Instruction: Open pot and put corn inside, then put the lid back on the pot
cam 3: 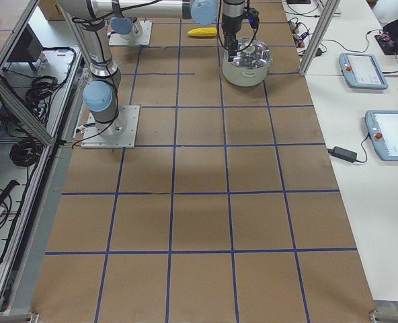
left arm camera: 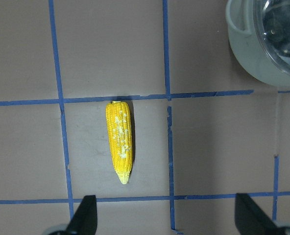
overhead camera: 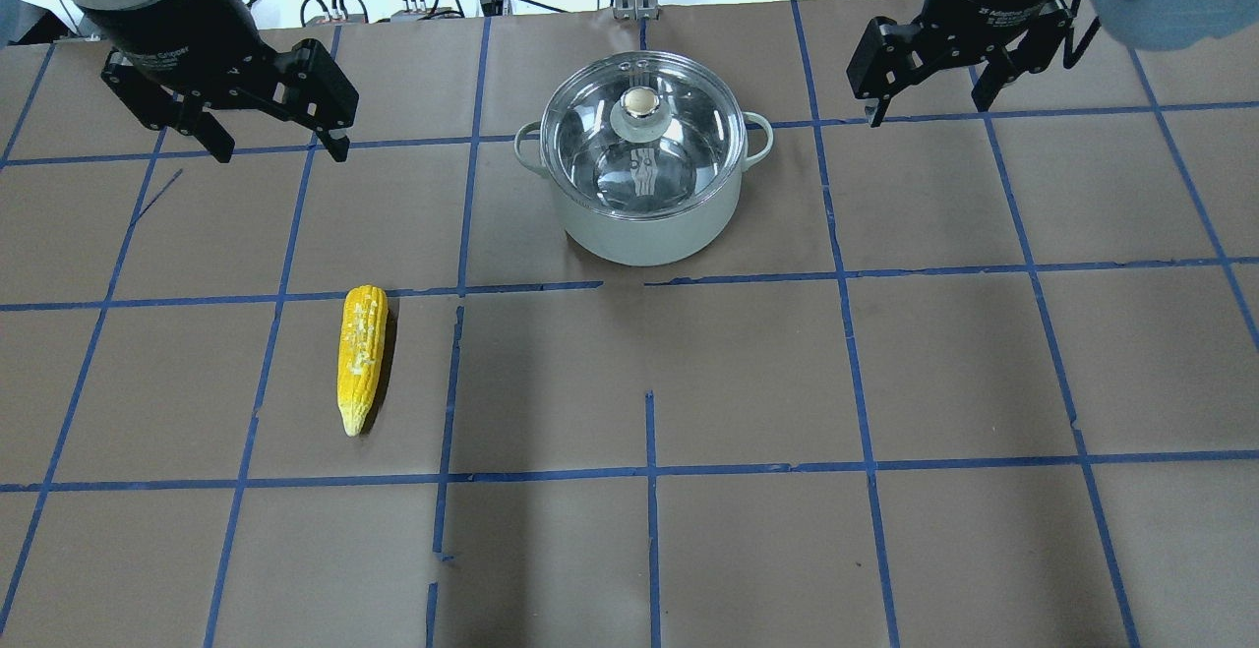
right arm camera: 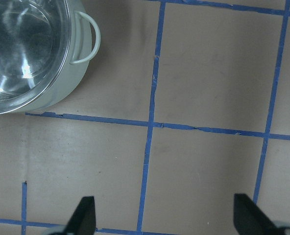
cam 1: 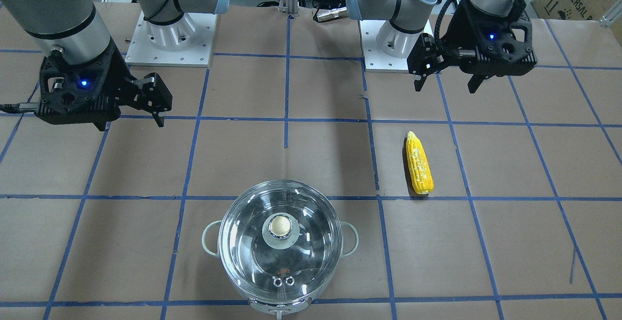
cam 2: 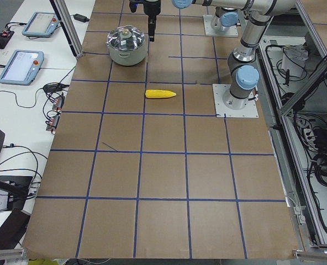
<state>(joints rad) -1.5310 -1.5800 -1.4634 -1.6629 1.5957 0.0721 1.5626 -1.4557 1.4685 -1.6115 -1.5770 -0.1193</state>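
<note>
The pot is closed by the lid and is set on the worktop. The corn is laid flat, well apart from the pot, on the left side. The left fingers and the right fingers are held spread wide, with nothing gripped.

— From where do the two high cameras look?
— One is behind the robot and looks forward and down. The other is opposite, faces the robot and looks steeply down. Both show the pot and the corn.
— And the others?
— Two stand far off at the ends of the table and look along it. The two wrist cameras look straight down from near; both catch the pot's edge.
</note>
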